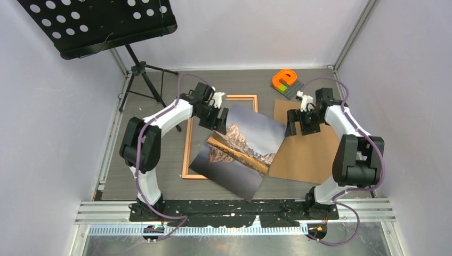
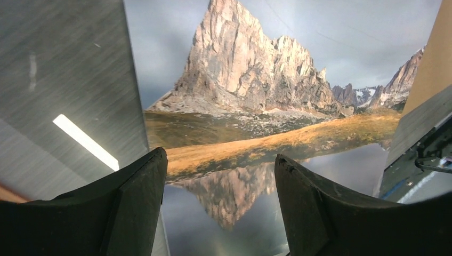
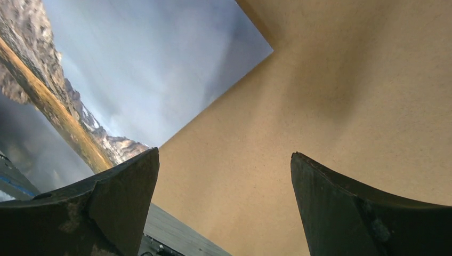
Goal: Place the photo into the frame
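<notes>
- The photo lies picture side up on the table, turned askew; its left part covers the right side of the frame, and its right corner overlaps the left edge of the brown backing board.
- The frame lies flat, left of centre; only its left border, a near corner, part of its far border and the far end of its right border show; the rest is hidden under the print.
- The left hand hovers over the photo's far-left edge; its fingers stand well apart with nothing between them; whether the tips touch the print I cannot tell.
- The right hand hangs over the backing board, just beside the photo's right corner; it is spread wide and holds nothing.
- An orange block sits near the table's far edge; a black music stand stands at the far left.
</notes>
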`<state>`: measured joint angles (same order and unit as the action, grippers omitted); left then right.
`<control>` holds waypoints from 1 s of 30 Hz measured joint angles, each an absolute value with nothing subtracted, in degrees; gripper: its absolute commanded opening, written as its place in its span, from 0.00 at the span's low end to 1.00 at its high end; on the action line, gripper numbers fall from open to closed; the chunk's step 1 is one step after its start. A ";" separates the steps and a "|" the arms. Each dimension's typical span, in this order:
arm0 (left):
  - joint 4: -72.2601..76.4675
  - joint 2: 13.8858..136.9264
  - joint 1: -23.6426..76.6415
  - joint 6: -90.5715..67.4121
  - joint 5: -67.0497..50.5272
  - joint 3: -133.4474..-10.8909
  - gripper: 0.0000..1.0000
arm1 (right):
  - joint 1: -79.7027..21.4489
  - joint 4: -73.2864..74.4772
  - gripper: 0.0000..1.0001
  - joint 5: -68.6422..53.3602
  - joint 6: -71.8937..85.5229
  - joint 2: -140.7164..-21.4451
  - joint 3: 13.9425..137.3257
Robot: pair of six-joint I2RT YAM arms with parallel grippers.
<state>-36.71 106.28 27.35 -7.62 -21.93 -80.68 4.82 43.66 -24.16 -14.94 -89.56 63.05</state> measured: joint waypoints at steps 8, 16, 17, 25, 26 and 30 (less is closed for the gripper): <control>-33.93 108.27 27.35 -10.48 -26.85 -77.08 0.71 | 6.98 46.63 1.00 -27.81 -18.06 -95.79 62.52; -31.05 108.31 27.35 -12.16 -30.33 -75.53 0.70 | 7.77 47.48 1.00 -32.64 -18.09 -101.14 63.11; -30.79 108.38 27.35 -12.32 -30.65 -75.53 0.70 | 7.88 47.48 1.00 -33.15 -18.06 -101.45 63.18; -28.86 110.67 27.35 -14.31 -33.06 -75.35 0.70 | 8.32 47.77 1.00 -39.55 -17.30 -104.05 64.20; -28.69 110.96 27.35 -14.57 -33.30 -75.16 0.70 | 8.34 47.72 1.00 -40.29 -17.23 -104.27 64.20; -28.10 111.37 27.35 -15.00 -33.93 -74.32 0.69 | 8.36 47.72 1.00 -43.55 -16.99 -105.34 64.29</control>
<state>-28.10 111.37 27.35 -15.00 -33.93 -74.32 8.36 47.72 -43.55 -16.99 -105.34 64.29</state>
